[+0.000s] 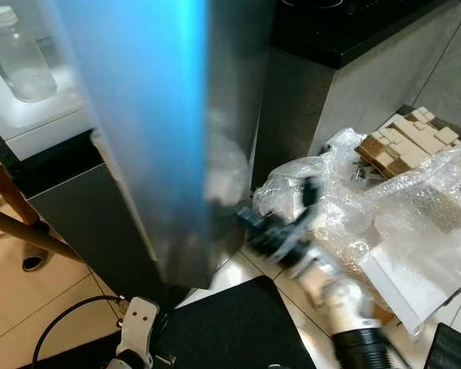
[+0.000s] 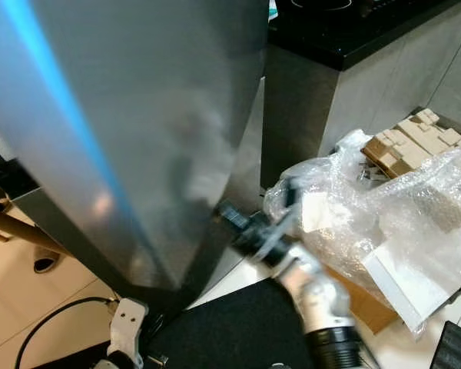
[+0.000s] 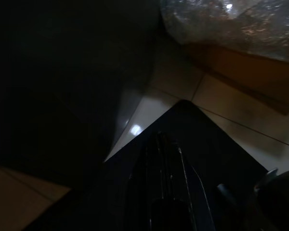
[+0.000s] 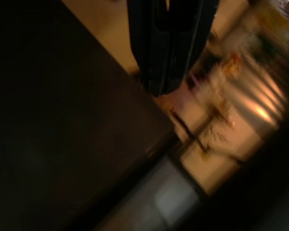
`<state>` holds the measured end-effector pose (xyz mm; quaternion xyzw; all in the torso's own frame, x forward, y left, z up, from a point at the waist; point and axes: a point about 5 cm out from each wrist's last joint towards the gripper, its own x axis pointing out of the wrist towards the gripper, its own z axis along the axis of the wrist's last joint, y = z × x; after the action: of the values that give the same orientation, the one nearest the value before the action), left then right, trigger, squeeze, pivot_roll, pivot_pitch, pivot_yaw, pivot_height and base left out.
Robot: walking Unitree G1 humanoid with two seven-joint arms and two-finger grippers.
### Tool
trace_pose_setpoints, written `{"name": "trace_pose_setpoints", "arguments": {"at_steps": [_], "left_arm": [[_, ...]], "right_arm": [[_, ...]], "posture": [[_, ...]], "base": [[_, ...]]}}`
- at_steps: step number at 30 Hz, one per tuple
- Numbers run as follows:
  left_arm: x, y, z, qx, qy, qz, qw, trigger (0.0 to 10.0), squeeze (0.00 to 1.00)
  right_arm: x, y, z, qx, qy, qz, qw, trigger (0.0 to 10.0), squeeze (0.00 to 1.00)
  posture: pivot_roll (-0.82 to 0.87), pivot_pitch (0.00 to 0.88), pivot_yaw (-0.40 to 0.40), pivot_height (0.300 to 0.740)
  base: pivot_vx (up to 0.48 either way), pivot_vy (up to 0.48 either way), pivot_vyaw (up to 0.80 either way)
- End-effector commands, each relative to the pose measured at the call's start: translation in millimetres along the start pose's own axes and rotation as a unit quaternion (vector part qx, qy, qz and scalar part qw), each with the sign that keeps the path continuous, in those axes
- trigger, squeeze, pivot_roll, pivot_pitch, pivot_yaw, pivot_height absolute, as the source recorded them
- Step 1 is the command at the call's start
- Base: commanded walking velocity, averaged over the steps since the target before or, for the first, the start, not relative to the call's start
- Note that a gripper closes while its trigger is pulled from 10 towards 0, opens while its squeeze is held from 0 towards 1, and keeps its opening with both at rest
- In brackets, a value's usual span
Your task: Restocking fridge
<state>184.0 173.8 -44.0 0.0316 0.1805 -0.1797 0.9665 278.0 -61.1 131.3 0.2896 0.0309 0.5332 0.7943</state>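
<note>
In the upper left of the head view a clear plastic bottle with a white cap (image 1: 17, 54) stands on a lit white fridge shelf (image 1: 46, 115); it is the one restocking item visible, already inside the fridge. Just right of it, the tall brushed-steel fridge door (image 1: 169, 131) swings across the middle of the frame, blurred, with a blue streak of reflection down it. At the lower left a black cable (image 1: 61, 319) loops over the pale tiled floor (image 1: 31, 292), beside a wooden chair leg (image 1: 15, 196). The left gripper (image 3: 166, 173) hangs low over a black mat (image 1: 230, 323), its fingers lying pressed together. Right of centre, the right gripper (image 1: 250, 217) reaches to the door's lower edge; whether its fingers are spread or closed I cannot tell, since both head and wrist views are smeared. Further right, crumpled clear bubble wrap (image 1: 384, 207) lies heaped over cardboard packing pieces (image 1: 411, 138) below a dark worktop (image 1: 353, 31). The main risk, as I judge it, is the arm dragging into that wrap as the door moves, or the gripper slipping off the smooth steel edge so the door swings free. The cable could also snag a foot.
</note>
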Motion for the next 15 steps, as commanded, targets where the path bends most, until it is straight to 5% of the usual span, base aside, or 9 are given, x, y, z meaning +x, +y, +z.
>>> {"name": "trace_pose_setpoints", "arguments": {"at_steps": [1,6,15], "left_arm": [[-7.4,2.3,-8.2,0.007,0.020,0.001,1.000,10.0,0.00],[-8.4,2.7,-9.7,0.008,0.024,0.004,1.000,10.0,0.00],[-0.9,1.1,3.1,0.028,-0.013,-0.017,0.999,10.0,0.00]], "right_arm": [[2.2,-4.1,-18.3,-0.029,0.052,-0.020,0.998,10.0,0.00],[-5.8,-22.8,-37.6,-0.051,0.089,-0.108,0.989,10.0,0.00],[-38.1,-53.1,-19.1,-0.055,0.006,-0.240,0.969,10.0,0.00]], "posture": [[-0.13,0.123,0.030,0.740],[-0.12,0.121,0.025,0.740],[-0.13,0.119,0.029,0.740]], "base": [[0.000,0.000,0.00],[0.000,0.000,0.00],[0.000,0.000,0.00]]}}
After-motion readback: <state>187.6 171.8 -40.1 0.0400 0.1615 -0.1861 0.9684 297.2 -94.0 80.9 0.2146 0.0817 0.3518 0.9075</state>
